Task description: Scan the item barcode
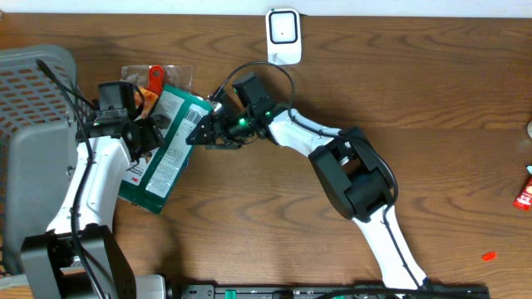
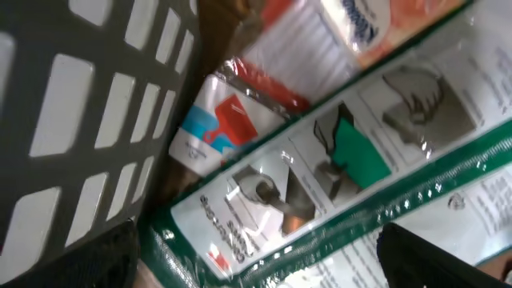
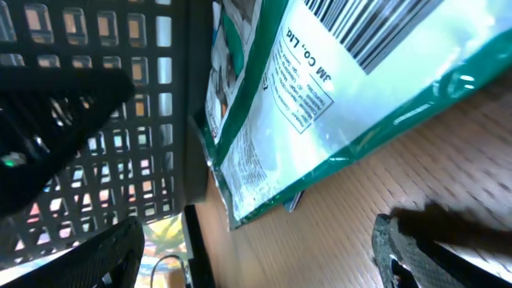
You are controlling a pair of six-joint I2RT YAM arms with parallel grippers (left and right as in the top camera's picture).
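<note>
- Basket point(image 1: 33, 91): grey, at the table's point(image 1: 249, 216) left edge.
- Left gripper point(image 1: 148, 133): fingers spread wide, over the pack's left part.
- Pack point(image 1: 170, 158): green, lay flat near the far-left corner, just beside the basket. Its far end met an orange packet point(image 1: 154, 79). Barcode point(image 3: 376, 32) seen from the right wrist.
- Right gripper point(image 1: 193, 135): fingers spread, at the pack's right edge; contact unclear.
- Scanner point(image 1: 283, 37): white, at the far edge.
- Red item point(image 1: 524, 195): at the right edge.

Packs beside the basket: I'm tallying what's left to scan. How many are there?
2. The green pack lies next to the basket; a clear pack with orange contents pokes out beyond its far end. More may be hidden underneath or in the basket.
</note>
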